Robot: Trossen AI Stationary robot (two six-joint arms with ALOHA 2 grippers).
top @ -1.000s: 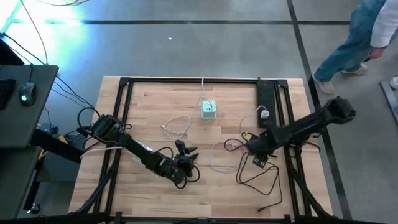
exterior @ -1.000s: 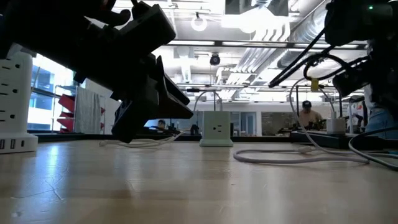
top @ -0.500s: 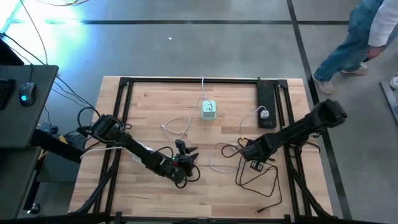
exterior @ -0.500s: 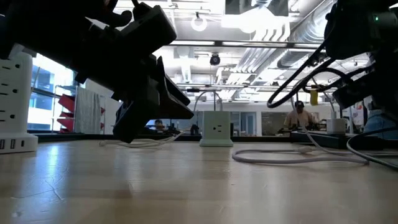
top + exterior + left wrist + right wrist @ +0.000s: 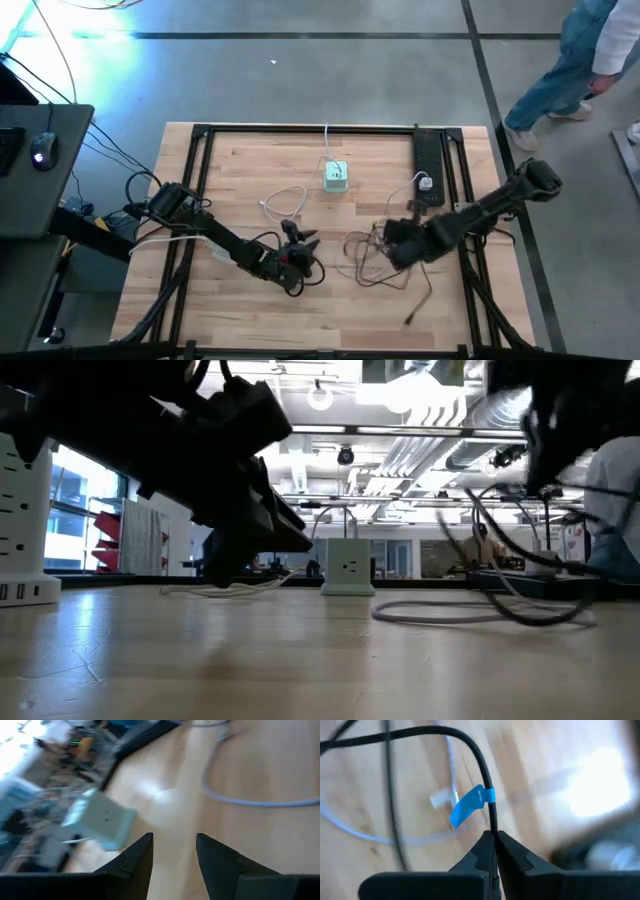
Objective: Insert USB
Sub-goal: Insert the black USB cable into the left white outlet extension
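The pale plank table (image 5: 250,160) spreads under me, slightly glossy and grainy. A boxy mint-white charger cube (image 5: 335,176) sits at its far middle. My right arm stretches inward above the table, its gripper (image 5: 493,836) pinched on a thin black USB cable (image 5: 470,747) wearing a blue tape flag (image 5: 468,805). My left gripper (image 5: 172,849) hovers near the middle, fingers apart, empty.

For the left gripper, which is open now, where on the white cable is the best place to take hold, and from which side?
Probably the loop of the white cable, which lies flat on the table between the left gripper and the green power cube. Coming from above, with the fingers across the strand, seems best, because the cable is thin and lies low. The right gripper is shut on the black cable.
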